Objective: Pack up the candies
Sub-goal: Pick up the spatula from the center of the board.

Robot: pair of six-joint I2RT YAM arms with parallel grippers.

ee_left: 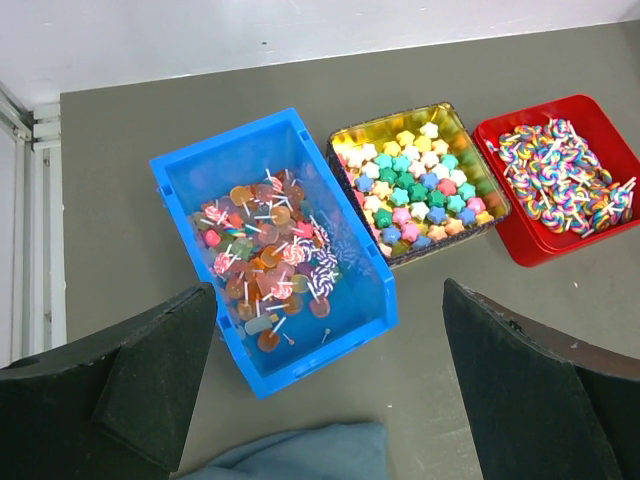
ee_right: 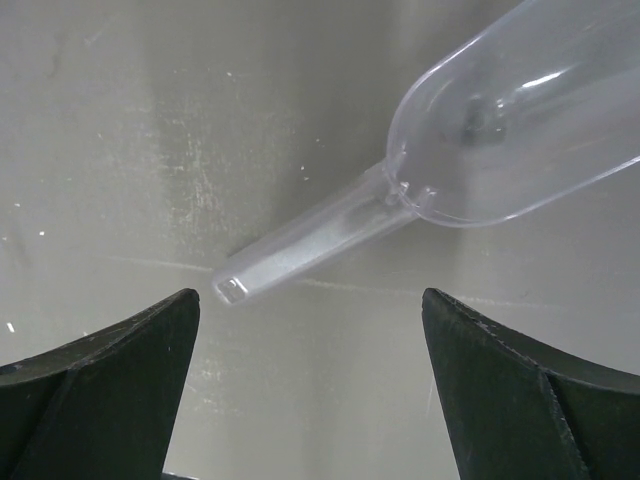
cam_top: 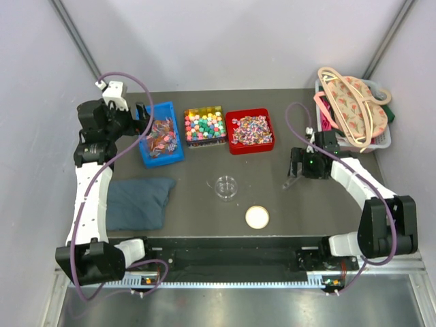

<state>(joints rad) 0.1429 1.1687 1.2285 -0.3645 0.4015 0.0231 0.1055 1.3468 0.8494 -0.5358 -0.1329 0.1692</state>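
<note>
Left gripper: I have it spread fully wide with nothing in it, hanging above the blue bin.
Right gripper: my jaws stand wide apart and hold nothing. The handle of a clear plastic scoop lies on the table between the fingers, touching neither.
Candies: I see them all in three containers in a row at the back of the table.
Blue bin: left of the row, sitting skewed, heaped with stick lollipops.
Gold tray: middle, full of star-shaped sweets.
Red bin: right, holding rainbow swirl lollipops.
Clear round dish: in front of the row, mid-table.
Cream lid: near the dish but apart from it, towards my arm bases.
Blue-grey cloth: just in front of the blue bin.
</note>
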